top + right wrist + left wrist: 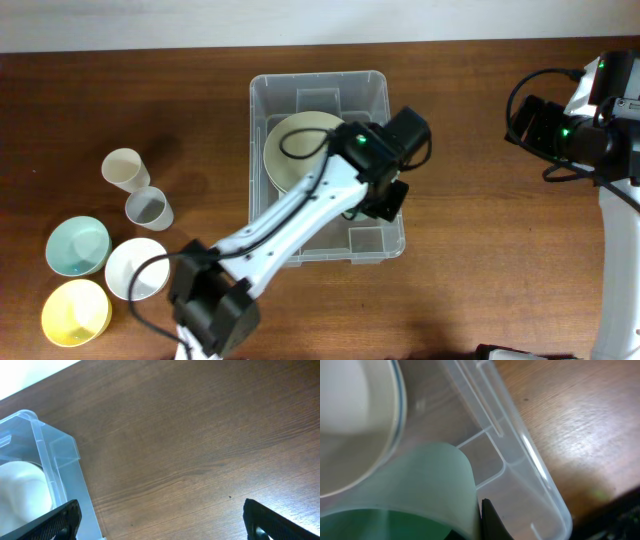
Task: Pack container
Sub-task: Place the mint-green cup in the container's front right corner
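Observation:
The container (318,80) is a large clear bin in the middle of the table. A cream plate (295,150) lies in its far left part and also shows in the left wrist view (350,420). My left gripper (385,195) is above the container's right side, shut on a pale green cup (415,490). One black finger (490,520) presses the cup's wall, close to the container's side wall (530,455). From overhead the cup is hidden under the gripper. My right gripper (165,522) is open and empty over bare wood, right of the container (55,455).
Left of the container stand a cream cup (124,169) and a grey cup (148,208). Near the front left are a light blue bowl (77,246), a white bowl (136,268) and a yellow bowl (75,312). The right arm (570,130) sits at the far right.

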You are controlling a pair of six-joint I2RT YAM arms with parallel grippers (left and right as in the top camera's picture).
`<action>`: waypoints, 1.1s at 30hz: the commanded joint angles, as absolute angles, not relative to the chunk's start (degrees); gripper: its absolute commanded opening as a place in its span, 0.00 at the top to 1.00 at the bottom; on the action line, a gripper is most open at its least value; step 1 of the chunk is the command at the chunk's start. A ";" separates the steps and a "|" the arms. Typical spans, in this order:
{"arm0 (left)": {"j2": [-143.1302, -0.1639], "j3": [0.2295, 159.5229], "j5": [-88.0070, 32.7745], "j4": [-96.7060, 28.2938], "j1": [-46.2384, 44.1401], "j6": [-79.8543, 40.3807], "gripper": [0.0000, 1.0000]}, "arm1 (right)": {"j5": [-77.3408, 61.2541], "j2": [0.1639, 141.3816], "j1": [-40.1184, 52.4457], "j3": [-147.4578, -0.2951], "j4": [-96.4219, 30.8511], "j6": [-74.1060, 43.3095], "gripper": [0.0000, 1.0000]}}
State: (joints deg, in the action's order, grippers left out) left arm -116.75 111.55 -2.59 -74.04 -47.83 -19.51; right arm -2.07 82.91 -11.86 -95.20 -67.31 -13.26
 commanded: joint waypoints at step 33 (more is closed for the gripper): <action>-104.36 121.95 10.11 -81.56 -34.74 -31.22 0.13 | -2.39 83.33 -12.03 -95.04 -67.35 -13.39 0.01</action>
State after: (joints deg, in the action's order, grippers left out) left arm -113.97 119.63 2.55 -80.23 -41.30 -31.33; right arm -2.07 83.00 -11.86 -95.20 -67.31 -13.28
